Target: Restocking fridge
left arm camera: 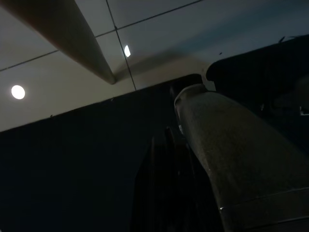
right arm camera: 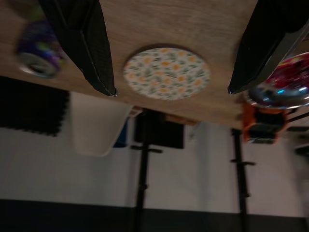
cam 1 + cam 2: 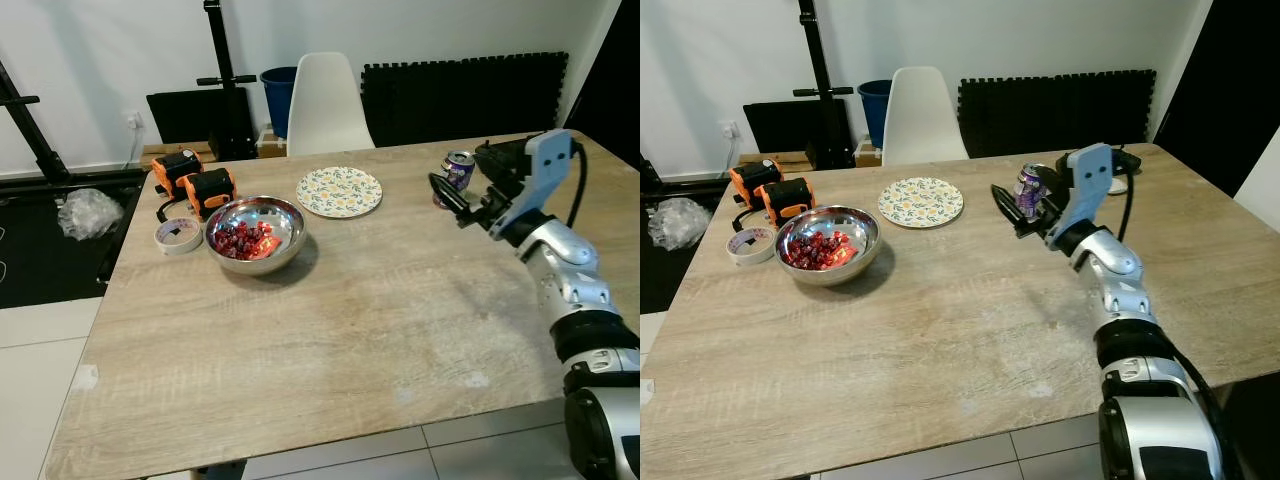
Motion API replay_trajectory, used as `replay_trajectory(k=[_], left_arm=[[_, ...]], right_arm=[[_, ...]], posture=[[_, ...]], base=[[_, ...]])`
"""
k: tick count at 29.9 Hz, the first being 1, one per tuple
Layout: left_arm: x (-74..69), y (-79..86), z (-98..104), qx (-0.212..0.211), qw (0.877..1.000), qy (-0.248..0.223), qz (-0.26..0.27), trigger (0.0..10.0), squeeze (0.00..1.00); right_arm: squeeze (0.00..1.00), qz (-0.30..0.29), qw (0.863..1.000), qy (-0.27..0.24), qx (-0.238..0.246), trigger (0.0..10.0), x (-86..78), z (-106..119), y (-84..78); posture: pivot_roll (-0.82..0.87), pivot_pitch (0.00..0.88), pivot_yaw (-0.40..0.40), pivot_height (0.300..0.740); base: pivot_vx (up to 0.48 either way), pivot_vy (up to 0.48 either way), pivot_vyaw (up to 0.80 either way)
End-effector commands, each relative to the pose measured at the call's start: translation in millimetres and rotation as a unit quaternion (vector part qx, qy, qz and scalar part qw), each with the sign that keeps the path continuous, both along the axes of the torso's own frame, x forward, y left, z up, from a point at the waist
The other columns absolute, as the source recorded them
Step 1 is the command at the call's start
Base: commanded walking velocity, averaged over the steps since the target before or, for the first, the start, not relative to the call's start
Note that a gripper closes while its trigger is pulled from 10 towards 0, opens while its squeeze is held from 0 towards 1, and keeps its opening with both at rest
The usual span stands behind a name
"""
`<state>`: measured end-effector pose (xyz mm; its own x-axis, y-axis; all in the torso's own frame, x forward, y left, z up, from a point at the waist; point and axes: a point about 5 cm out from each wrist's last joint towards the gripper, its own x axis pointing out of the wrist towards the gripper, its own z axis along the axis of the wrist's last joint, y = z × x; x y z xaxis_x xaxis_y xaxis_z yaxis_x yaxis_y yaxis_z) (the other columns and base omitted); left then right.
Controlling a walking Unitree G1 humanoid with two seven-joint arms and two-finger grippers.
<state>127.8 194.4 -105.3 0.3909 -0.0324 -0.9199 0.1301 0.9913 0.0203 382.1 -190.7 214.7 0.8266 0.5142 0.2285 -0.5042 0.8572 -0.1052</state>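
The right gripper (image 3: 1012, 212) hangs just over the wooden table (image 3: 940, 330), near the far right side. Its two long black fingers (image 2: 84, 46) are spread wide apart and hold nothing. The purple can (image 3: 1028, 190) stands on the table just beside the gripper, outside its fingers and not between them. I cannot tell if one finger touches it.

The can is small and round, with a shiny silver top and a purple side with bright marks.

A flat round plate (image 3: 921, 201) with little yellow flowers lies further left. A shiny metal bowl (image 3: 827, 244) holds red bits. Beside the bowl are a roll of tape (image 3: 748, 243) and two orange and black tools (image 3: 770, 190). A smooth white chair (image 3: 919, 113) stands behind the table.

The left wrist view is very dark, so I cannot tell how the left gripper's fingers are.
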Motion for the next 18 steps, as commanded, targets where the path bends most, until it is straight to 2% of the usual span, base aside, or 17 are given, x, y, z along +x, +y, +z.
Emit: replay_trajectory(k=[1,13,18], left_arm=[[-13.8,-3.2,-4.8,-0.002,1.000,0.024,0.002,10.0,0.00],[-10.5,-4.5,-4.1,0.000,1.000,0.020,0.000,10.0,0.00],[-9.6,-4.3,-3.9,0.003,1.000,0.020,-0.002,10.0,0.00]], right_arm=[[0.00,0.022,1.000,0.007,-0.003,10.0,-0.5,-3.9,7.3],[0.00,0.050,0.999,0.012,-0.011,10.0,-4.2,-7.0,3.8],[0.00,0.094,0.996,-0.003,-0.011,10.0,-8.7,0.0,4.0]], posture=[[-0.06,0.000,-0.016,0.740],[-0.07,0.000,-0.016,0.740],[-0.07,0.000,-0.018,0.740]], base=[[0.000,0.000,0.76],[0.000,0.000,0.76],[0.000,0.000,0.76]])
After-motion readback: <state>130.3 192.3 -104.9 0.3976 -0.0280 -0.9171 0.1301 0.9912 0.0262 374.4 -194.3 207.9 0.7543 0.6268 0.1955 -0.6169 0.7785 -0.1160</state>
